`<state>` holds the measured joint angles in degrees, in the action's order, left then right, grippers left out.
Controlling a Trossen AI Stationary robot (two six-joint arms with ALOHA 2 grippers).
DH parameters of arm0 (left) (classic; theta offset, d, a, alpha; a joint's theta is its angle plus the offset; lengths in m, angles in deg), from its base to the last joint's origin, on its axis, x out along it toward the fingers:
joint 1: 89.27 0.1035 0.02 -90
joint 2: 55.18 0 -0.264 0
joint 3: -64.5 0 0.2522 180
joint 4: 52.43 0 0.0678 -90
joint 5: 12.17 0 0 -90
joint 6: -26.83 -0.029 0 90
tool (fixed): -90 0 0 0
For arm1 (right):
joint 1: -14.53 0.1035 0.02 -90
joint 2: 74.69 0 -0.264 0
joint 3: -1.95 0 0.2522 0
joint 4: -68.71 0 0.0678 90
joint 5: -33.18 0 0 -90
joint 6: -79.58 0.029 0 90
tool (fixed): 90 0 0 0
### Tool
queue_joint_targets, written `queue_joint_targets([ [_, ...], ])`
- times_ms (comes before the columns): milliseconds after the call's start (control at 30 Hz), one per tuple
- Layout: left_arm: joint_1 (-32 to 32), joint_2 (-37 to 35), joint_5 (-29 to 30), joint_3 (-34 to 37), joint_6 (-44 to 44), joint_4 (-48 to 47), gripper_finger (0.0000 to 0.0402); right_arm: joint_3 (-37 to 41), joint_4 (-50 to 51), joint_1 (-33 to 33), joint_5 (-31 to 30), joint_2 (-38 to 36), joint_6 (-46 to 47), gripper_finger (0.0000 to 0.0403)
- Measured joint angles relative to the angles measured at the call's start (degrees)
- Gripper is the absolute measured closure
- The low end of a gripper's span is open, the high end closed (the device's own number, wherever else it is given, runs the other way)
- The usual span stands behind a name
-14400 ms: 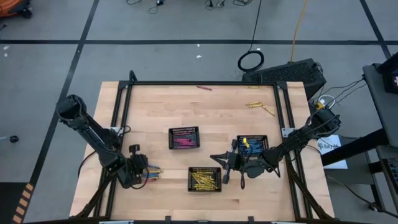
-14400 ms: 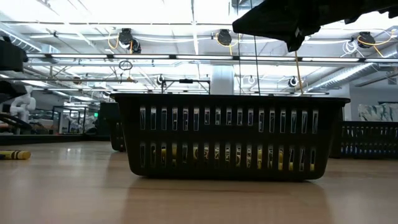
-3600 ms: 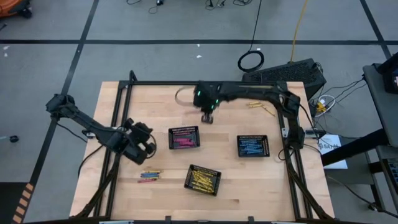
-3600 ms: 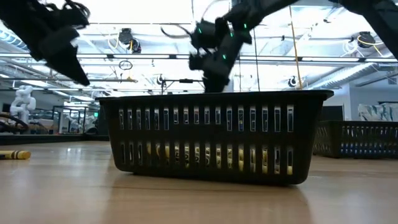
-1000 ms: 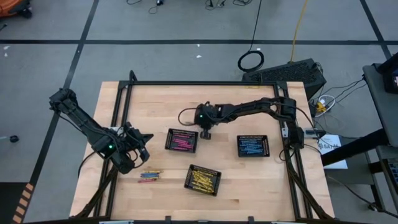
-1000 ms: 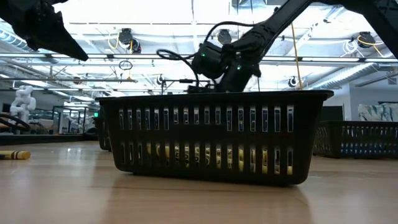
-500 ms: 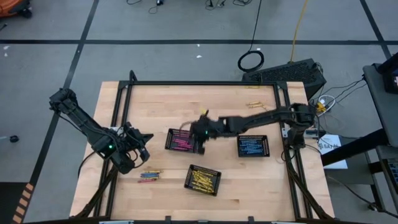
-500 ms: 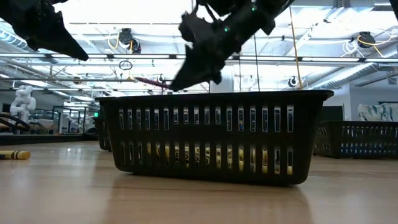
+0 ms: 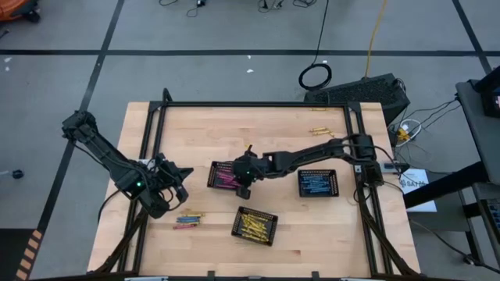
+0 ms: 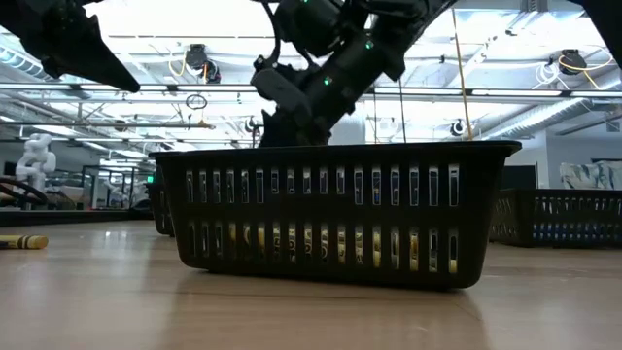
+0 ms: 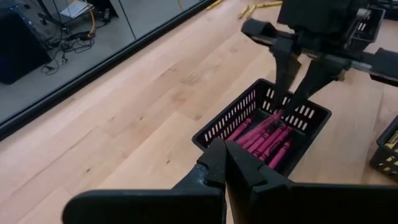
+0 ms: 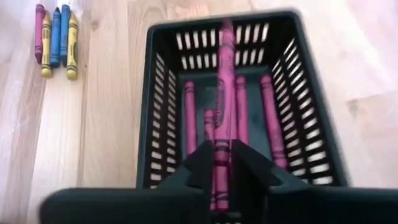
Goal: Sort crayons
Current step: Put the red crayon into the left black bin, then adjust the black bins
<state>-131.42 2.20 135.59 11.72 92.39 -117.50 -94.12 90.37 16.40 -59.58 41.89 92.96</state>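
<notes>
Right gripper reaching in from the right side, poised over the right edge of the pink tray, fingers pinching a pink crayon held lengthwise above the tray's interior. Several more pink crayons lying along the floor of that tray, with bare mesh between them and the tray walls.

Left gripper hanging at the left side of the surface, well apart from the pink tray, fingers pressed together and holding nothing.

A small row of loose crayons in pink, yellow and blue lying on bare wood near the left front, just below the left gripper. Yellow tray near the front edge, slightly skewed; blue tray to the right, under the right arm. Two or three stray yellow crayons near the far right rail. Wide bare wood across the far half of the surface.
</notes>
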Motion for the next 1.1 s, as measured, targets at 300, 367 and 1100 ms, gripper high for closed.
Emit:
queue_joint_targets([
  [300, 0.02, 0.01, 0.04, 0.0, 0.04, 1.49, 0.0398, -2.59, 6.69, 0.53, -3.03, -2.68, -4.32, 0.0241],
  [367, 0.0, 0.38, 0.04, 0.0, 0.04, 1.69, 0.0398, -2.59, 11.14, 1.82, -9.24, -4.55, -3.73, 0.024],
  [1100, 0.0, 7.13, -16.47, 0.02, -6.59, 14.07, 0.0398, 0.84, 5.63, 0.46, -4.75, -0.13, 7.28, 0.04],
])
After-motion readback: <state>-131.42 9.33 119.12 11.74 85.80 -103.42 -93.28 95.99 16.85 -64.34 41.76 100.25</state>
